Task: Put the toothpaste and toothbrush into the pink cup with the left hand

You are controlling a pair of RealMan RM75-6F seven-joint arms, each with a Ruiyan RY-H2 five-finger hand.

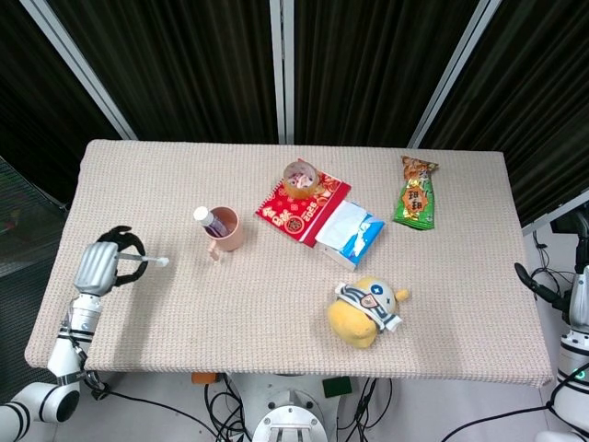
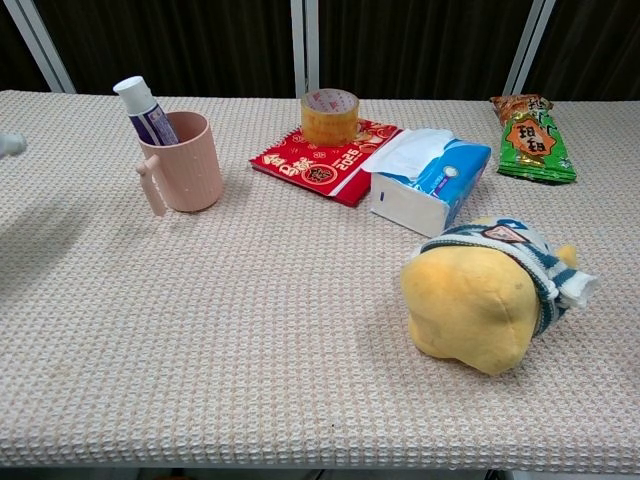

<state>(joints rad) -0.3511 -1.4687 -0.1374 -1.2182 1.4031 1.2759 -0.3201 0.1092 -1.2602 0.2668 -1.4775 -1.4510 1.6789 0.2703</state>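
Toothbrush (image 1: 145, 262) lies roughly level, head pointing right toward the cup (image 1: 226, 230). Left hand (image 1: 99, 265) grips its handle, fingers curled around it.

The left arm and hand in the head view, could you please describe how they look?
The left hand has a silver-grey metallic back and black fingers. Its forearm is slim and white with dark bands near the wrist, ending in a rounded white and grey joint housing at the picture's lower left corner. No markings are legible.
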